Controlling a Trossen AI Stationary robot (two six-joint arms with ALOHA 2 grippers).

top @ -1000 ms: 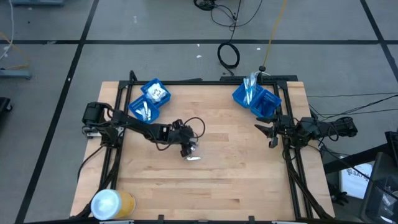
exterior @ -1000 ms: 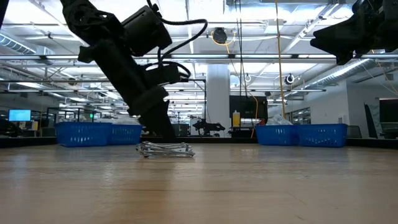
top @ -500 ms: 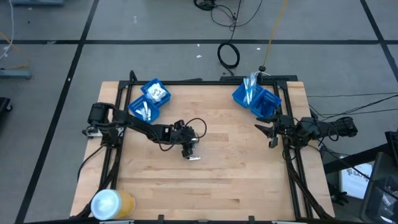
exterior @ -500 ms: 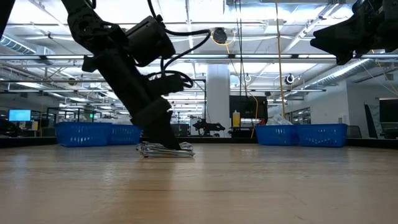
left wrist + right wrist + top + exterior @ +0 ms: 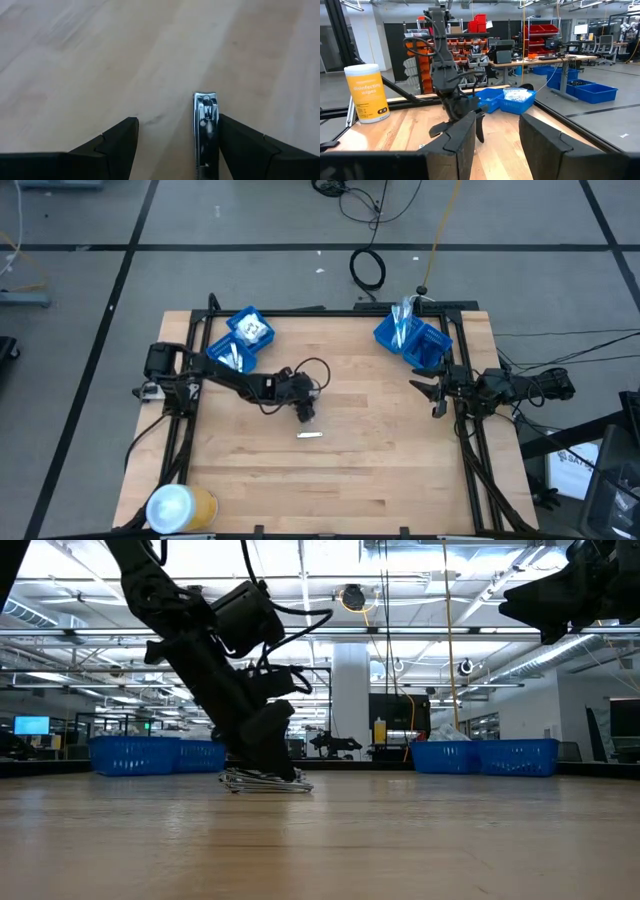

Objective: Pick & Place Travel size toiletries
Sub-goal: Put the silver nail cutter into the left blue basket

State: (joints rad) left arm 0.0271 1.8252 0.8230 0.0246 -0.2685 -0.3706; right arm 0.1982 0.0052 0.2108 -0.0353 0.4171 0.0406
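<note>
— Counting: how many bins (image 5: pixel 247 328)?
— Four blue, two at 11 o'clock, two at 1.
— And the clipper (image 5: pixel 205 131)?
— One, mid-worktop (image 5: pixel 380 470), between the open left tool (image 5: pixel 175 145); right tool (image 5: pixel 492 135) open at 3.

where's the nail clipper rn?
The nail clipper lies flat on the bare table, just left of centre in the high view, right below the left gripper, whose jaws are open.

Left tool (image 5: pixel 272 755) low over the surface (image 5: pixel 320 840), just behind a flat silver item (image 5: pixel 266 781). Blue bins (image 5: pixel 160 754) behind; right tool (image 5: pixel 570 590) raised.
</note>
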